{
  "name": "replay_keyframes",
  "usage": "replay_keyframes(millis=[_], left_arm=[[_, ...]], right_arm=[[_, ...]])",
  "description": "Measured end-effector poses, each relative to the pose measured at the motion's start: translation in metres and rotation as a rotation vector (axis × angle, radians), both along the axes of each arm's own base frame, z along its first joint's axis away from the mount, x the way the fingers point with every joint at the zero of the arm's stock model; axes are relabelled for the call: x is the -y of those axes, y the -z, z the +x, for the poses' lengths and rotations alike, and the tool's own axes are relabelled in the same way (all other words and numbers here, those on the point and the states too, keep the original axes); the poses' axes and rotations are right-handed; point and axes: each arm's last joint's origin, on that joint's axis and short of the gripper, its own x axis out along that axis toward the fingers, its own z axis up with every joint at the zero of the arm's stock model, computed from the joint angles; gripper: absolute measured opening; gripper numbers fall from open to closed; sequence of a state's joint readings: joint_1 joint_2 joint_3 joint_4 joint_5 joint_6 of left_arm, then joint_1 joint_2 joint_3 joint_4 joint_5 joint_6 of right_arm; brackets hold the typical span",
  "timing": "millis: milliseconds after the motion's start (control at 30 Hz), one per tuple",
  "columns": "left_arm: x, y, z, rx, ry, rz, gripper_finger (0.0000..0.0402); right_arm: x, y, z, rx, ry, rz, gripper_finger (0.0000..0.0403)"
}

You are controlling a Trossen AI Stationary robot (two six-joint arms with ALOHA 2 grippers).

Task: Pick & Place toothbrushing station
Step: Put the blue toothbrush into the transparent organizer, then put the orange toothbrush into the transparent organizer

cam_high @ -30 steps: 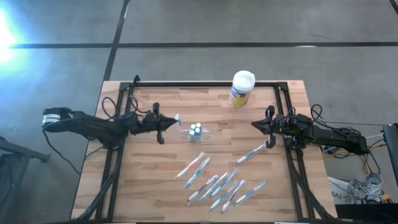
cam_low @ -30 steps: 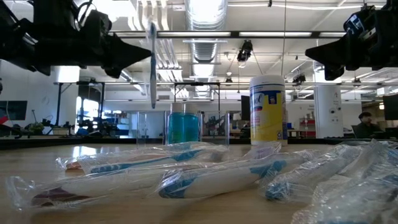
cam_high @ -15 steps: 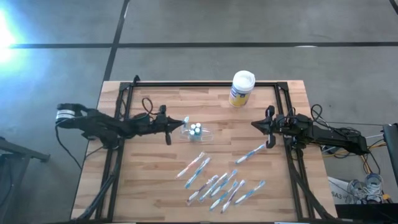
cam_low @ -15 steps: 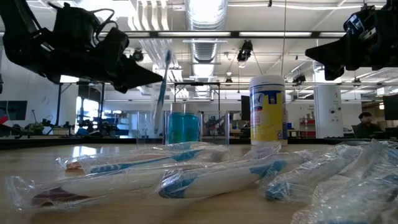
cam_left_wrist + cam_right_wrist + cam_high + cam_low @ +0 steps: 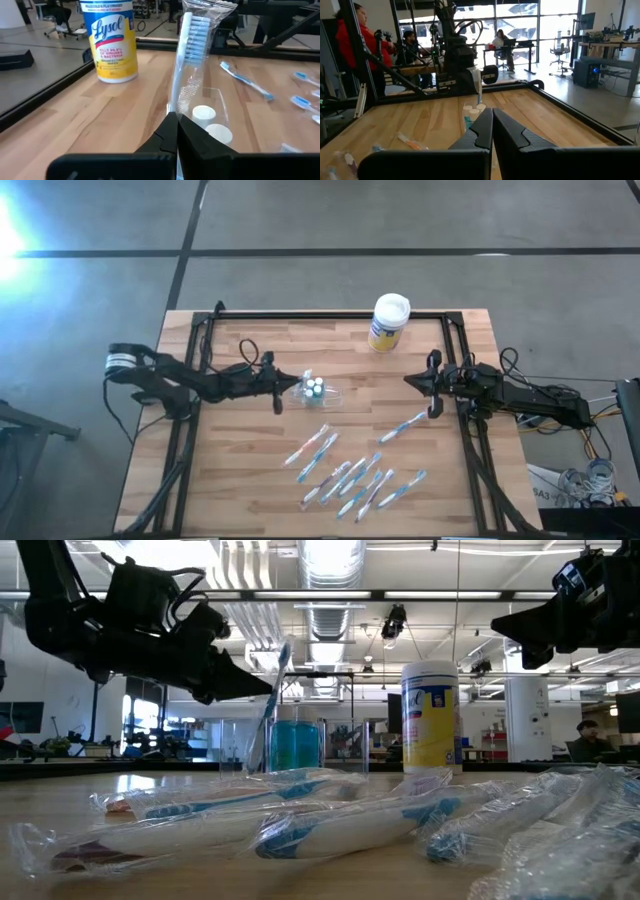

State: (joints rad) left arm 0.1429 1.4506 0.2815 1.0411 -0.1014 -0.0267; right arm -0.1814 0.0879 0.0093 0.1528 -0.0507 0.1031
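Left gripper (image 5: 278, 388), clamped on a wrapped toothbrush (image 5: 187, 60), now lowered and tilted toward the holder (image 5: 318, 392) at table centre, no longer upright. Insertion probably close. Right gripper (image 5: 433, 393) shut, empty, waiting at right side.

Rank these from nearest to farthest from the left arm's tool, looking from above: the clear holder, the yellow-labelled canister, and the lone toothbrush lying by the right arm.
From the left tool:
1. Clear holder, right beside it, mid-table.
2. Yellow-labelled canister, at the table's far edge.
3. Lone toothbrush, over by the right arm.
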Motion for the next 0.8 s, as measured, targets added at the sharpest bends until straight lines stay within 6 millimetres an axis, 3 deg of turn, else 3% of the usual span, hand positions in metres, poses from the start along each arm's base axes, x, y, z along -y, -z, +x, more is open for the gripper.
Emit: replay_keyframes(millis=[267, 633, 800], left_arm=[[0.000, -0.009, -0.002, 0.044, -0.007, -0.008, 0.0035], [0.001, -0.012, -0.006, 0.029, 0.001, -0.028, 0.0162], [0.001, -0.013, -0.007, 0.032, 0.001, -0.031, 0.0199]], right_arm=[[0.000, 0.000, 0.000, 0.000, 0.000, 0.000, 0.0008], [0.000, 0.000, 0.000, -0.001, 0.001, 0.000, 0.0008], [0.000, 0.000, 0.000, -0.001, 0.000, 0.000, 0.0008]])
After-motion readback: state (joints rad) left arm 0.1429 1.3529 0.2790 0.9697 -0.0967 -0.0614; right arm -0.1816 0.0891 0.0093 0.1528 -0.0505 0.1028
